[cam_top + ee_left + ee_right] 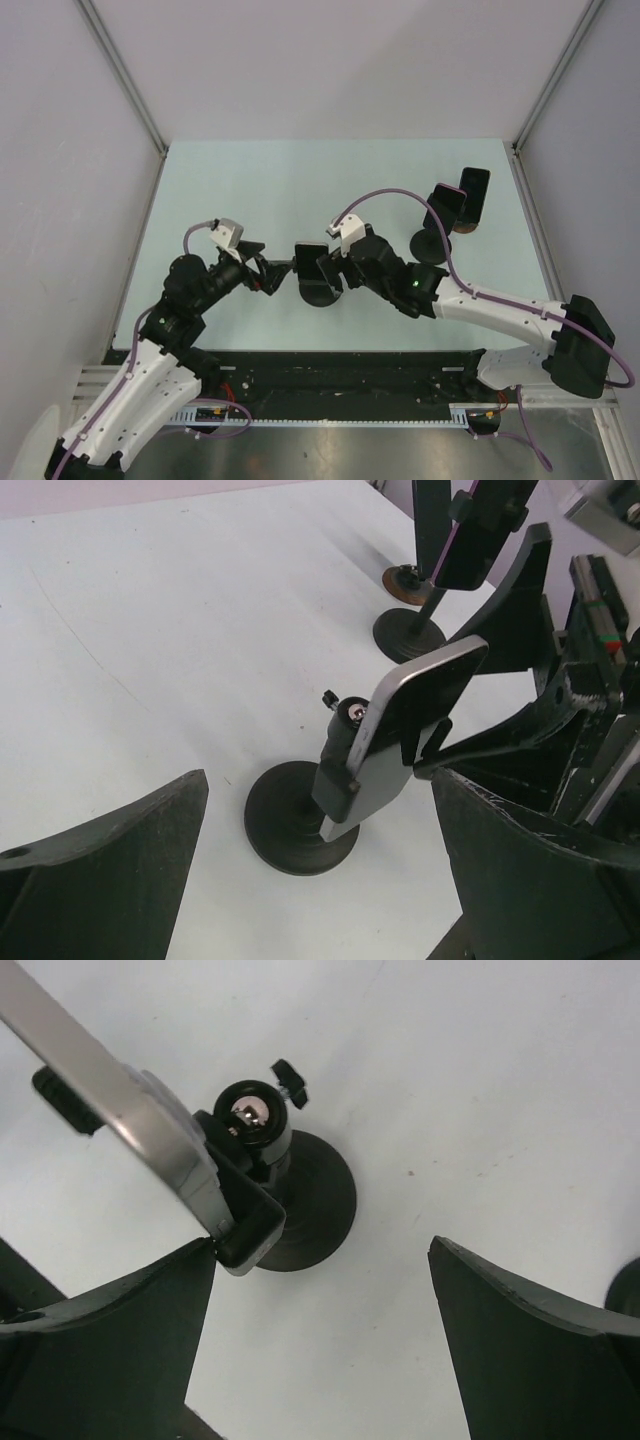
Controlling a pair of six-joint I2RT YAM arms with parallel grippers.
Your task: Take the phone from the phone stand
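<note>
A phone (pixel 308 258) with a silver back (pixel 425 705) leans tilted in the cradle of a black phone stand (pixel 295 825) with a round base (pixel 318 1200) and a ball joint (pixel 255 1112). My left gripper (pixel 272 275) is open on the stand's left side, and its fingers (pixel 100 865) point toward the phone without touching it. From the right, my right gripper (pixel 324 266) is open too. In the right wrist view its left fingertip (pixel 200 1260) meets the lower corner of the cradle (pixel 245 1225), and the phone's silver edge (pixel 95 1080) runs up to the left.
Two more stands holding dark phones (pixel 446 207) (pixel 473 197) are at the back right, on round bases (pixel 432 245) (pixel 408 635). Grey walls with metal rails close in the pale table (pixel 250 190) on the left, right and back.
</note>
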